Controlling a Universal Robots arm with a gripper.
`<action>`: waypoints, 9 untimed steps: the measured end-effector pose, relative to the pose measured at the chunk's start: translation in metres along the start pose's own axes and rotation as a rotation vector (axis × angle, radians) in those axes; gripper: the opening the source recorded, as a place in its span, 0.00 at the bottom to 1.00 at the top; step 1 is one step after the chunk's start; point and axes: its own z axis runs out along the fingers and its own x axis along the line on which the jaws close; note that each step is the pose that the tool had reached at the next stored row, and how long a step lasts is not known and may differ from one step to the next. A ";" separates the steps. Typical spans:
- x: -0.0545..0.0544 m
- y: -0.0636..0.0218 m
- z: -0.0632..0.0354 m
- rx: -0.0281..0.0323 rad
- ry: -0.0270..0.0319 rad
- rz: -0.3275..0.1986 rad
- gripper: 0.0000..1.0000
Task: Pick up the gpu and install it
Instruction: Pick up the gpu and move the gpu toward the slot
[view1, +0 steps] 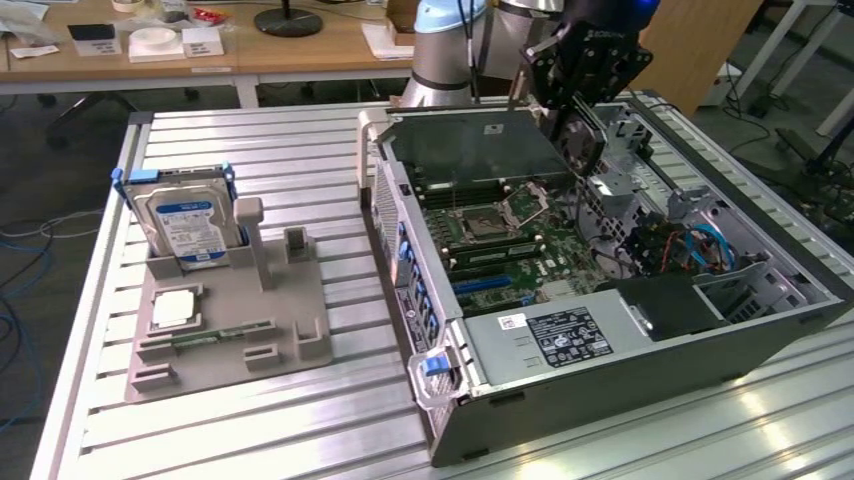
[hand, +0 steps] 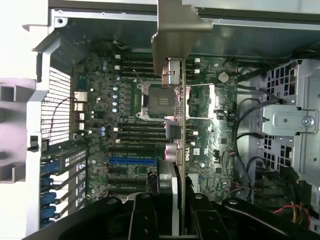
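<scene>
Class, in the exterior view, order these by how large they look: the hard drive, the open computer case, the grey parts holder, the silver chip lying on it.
Largest to smallest:
computer case
grey parts holder
hard drive
silver chip
No two look alike.

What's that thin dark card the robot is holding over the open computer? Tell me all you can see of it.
The gpu is a thin, flat, dark card. Seen edge-on in the wrist view, it is a narrow strip with a silvery metal bracket bent across its far end and small connector blocks along it. The gripper clamps its near end between black fingers. The card hangs on edge over the open computer case, above the green motherboard. It touches no slot yet.
</scene>
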 end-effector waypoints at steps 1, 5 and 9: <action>-0.003 0.0000 0.0001 0.0001 0.0000 0.000 0.28; -0.014 -0.0003 0.0009 0.0001 -0.0001 0.002 0.28; -0.023 -0.0005 0.0016 0.0002 -0.0001 0.004 0.28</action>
